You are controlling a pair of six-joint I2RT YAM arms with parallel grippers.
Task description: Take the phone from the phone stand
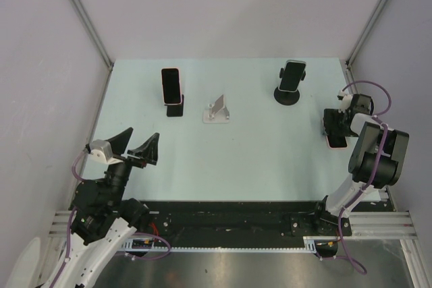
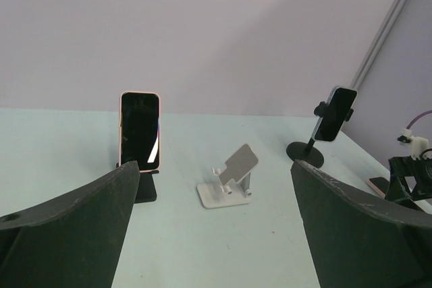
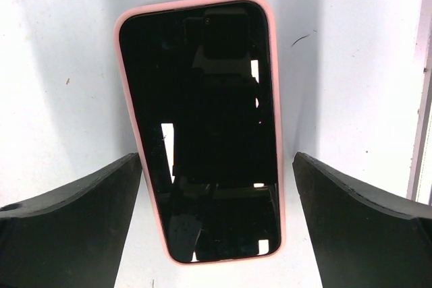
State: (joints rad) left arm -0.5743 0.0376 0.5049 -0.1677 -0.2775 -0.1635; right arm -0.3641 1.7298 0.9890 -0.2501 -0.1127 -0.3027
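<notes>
The left gripper (image 1: 140, 141) hung with its fingers spread over the near left of the table (image 1: 256, 160). The right gripper (image 1: 335, 128), jaws apart, straddled the pink-cased phone (image 3: 202, 126), which lay flat by the right edge. Farther back stood the white stand (image 1: 217, 110).

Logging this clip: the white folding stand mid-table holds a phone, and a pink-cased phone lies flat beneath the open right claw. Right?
No: the white folding stand is empty, per the left wrist view. The pink-cased phone does lie flat beneath the open right claw.
</notes>
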